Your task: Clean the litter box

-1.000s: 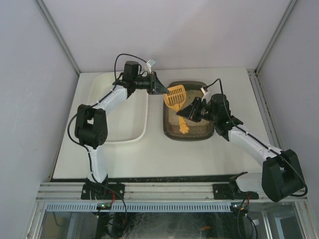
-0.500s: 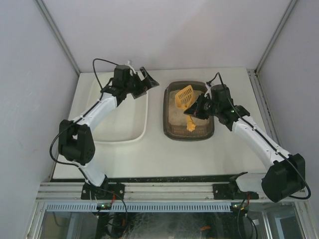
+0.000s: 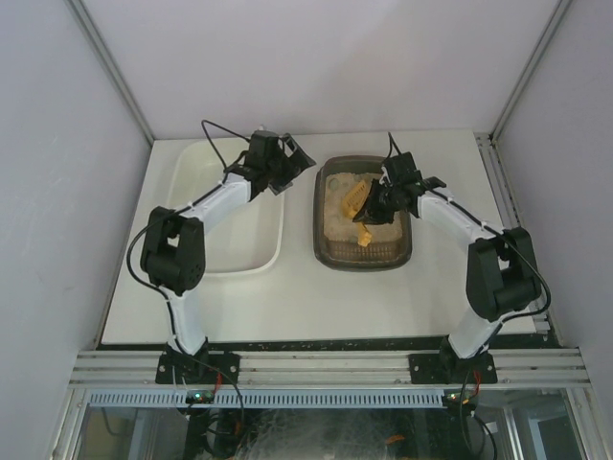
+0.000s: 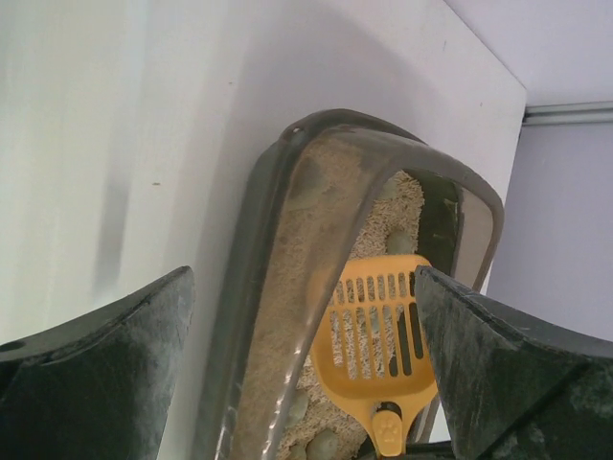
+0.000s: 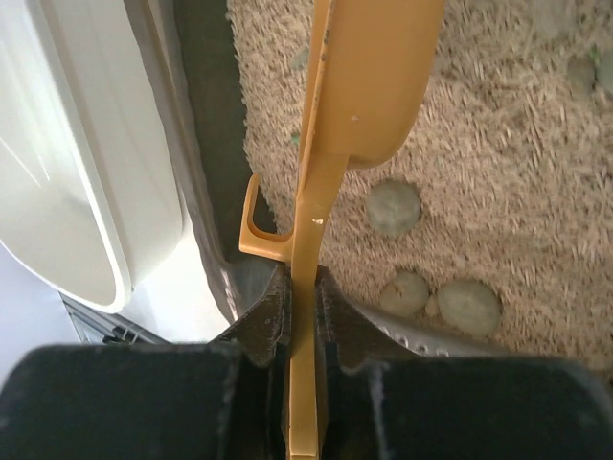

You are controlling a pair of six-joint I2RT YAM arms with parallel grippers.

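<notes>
At nine o'clock on the table (image 3: 287, 307): white tub (image 3: 235, 240), no contents visible. Over its three o'clock rim: left gripper (image 3: 292, 163), spread wide, holding nothing. At table centre, just beside the tub: litter box (image 3: 362, 264), holding beige litter (image 5: 498, 153) and several grey-green clumps (image 5: 395, 206). Probably stiff plastic, heavy with sand, unlikely to slide; best taken by the thick rim if moved at all. Inside, toward eleven o'clock: yellow slotted scoop (image 3: 352, 198), light and rigid by the look. At three o'clock: right gripper (image 5: 302, 307), pinched tight on the scoop's thin handle.
</notes>
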